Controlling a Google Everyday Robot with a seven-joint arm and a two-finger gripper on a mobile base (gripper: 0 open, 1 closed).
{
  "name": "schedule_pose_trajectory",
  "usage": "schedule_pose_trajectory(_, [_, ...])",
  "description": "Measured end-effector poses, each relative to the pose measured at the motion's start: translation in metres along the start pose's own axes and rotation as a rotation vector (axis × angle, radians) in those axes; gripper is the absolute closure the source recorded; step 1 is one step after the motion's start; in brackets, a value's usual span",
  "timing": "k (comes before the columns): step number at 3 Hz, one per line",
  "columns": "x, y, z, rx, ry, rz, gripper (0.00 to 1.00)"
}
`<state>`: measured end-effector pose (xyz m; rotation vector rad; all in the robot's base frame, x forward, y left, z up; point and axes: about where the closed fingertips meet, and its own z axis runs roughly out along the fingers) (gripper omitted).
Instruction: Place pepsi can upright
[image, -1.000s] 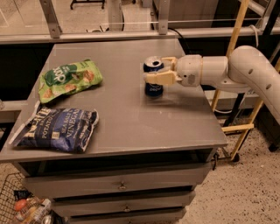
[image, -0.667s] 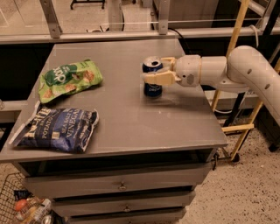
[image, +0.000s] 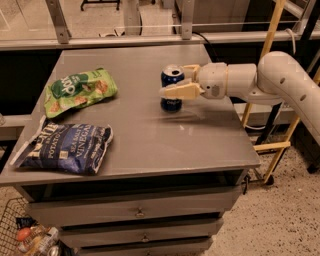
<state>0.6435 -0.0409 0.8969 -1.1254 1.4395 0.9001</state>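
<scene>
Basically done. Green chip bag (image: 80, 90) and dark blue chip bag (image: 65, 148) lie on the left of the table (image: 150, 145). Pepsi can (image: 171, 80) stands upright right of centre, base apparently down. Gripper (image: 178, 80) is open around it from the right. Left to do: back off.

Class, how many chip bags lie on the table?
2: green bag far left, dark blue bag near left. None seem hidden. The tool is open around the can to their right.
</scene>
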Motion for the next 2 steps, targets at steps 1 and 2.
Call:
schedule_pose_trajectory(1, [-0.018, 0.005, -0.019, 0.043, 0.007, -0.054, 0.00])
schedule_pose_trajectory(2, [-0.044, 0.014, -0.052, 0.123, 0.004, -0.130, 0.00])
